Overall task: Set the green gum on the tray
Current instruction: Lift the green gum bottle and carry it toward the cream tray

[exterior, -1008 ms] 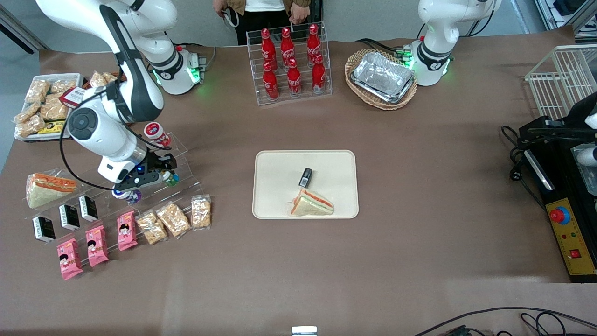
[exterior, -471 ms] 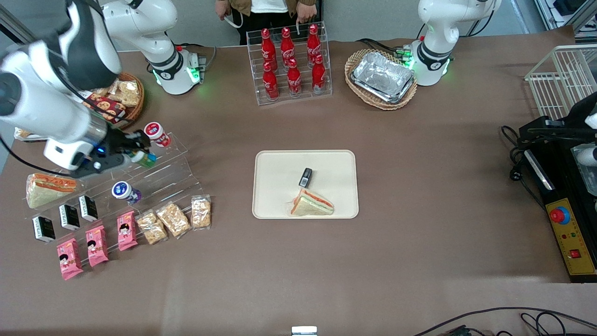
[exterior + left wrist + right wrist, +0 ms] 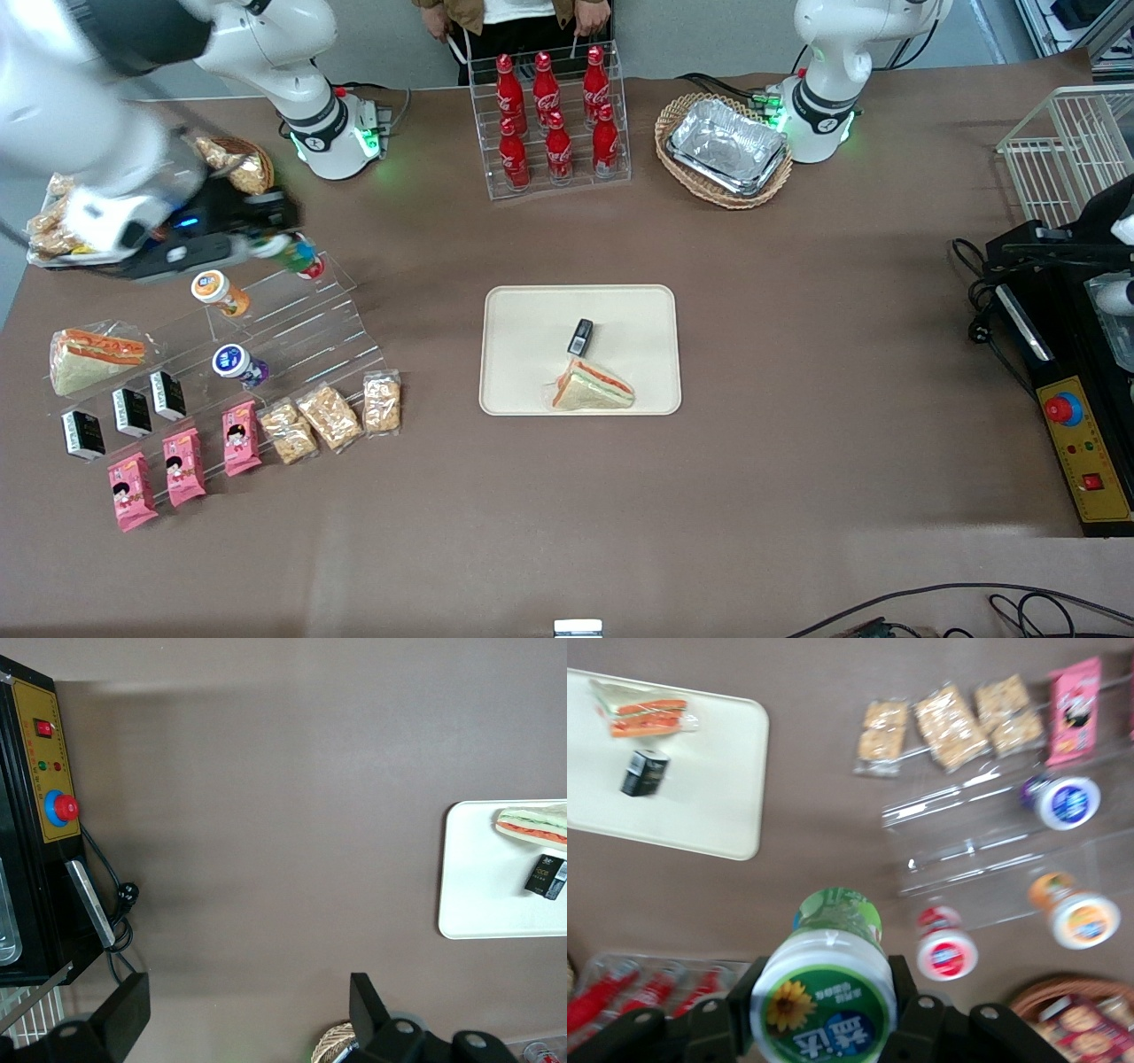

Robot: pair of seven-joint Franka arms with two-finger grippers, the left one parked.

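Observation:
My right gripper (image 3: 275, 245) is shut on the green gum (image 3: 292, 252), a small green canister with a white lid and green label, and holds it in the air above the clear acrylic stand. In the right wrist view the gum (image 3: 826, 992) fills the space between the two black fingers (image 3: 740, 997) of the gripper (image 3: 824, 1005). The cream tray (image 3: 532, 372) lies at the table's middle, well off toward the parked arm's end from the gripper, and holds a wrapped sandwich (image 3: 592, 387) and a small black box (image 3: 580, 336). The tray also shows in the right wrist view (image 3: 700, 806).
The clear stepped stand (image 3: 301, 332) holds an orange canister (image 3: 217, 292), a purple blue-lidded canister (image 3: 236, 364) and a red-labelled one (image 3: 946, 954). Snack packs (image 3: 328, 416), pink packets (image 3: 182, 465) and black boxes (image 3: 131, 410) lie in front. Cola bottle rack (image 3: 551, 120) and foil-tray basket (image 3: 725, 149) stand farther back.
My gripper has lifted the green gum off the stand and risen toward the front camera, uncovering the orange canister on the stand.

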